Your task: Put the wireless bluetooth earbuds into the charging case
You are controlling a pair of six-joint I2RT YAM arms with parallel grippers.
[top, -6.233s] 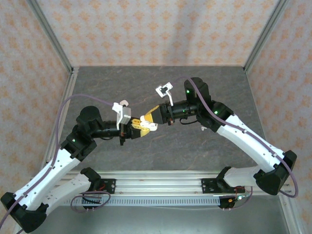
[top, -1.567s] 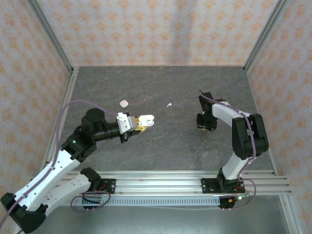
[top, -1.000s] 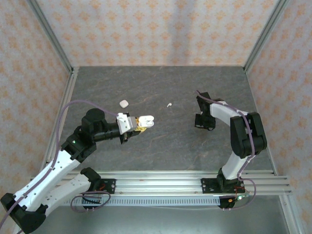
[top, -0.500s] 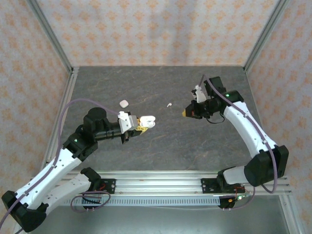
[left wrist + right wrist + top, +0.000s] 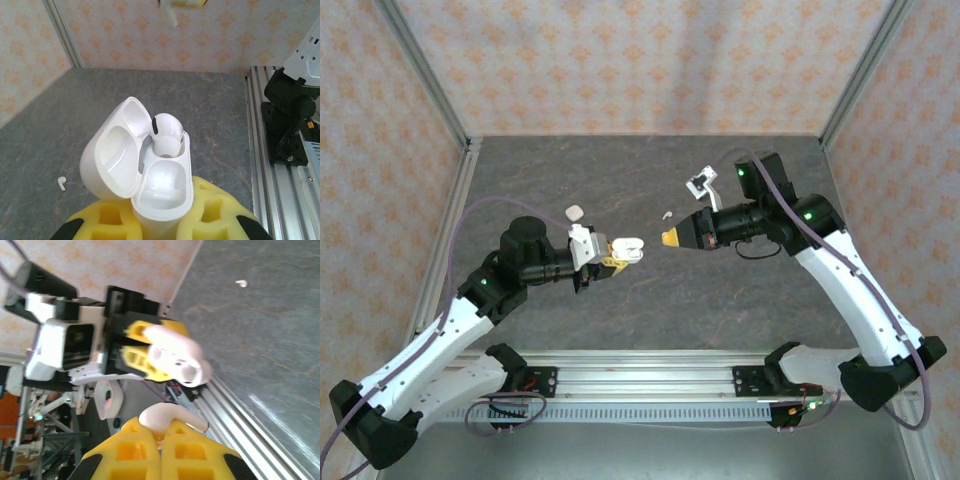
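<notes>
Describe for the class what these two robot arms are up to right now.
The left gripper holds a glossy white plastic charging case with its lid open; one small white earbud already sits in one slot, the other slot is empty. The right gripper is shut on a second white short-stemmed earbud in the air close to the case, not yet inserted. A third tiny white earbud lies loose on the grey stone-patterned table.
</notes>
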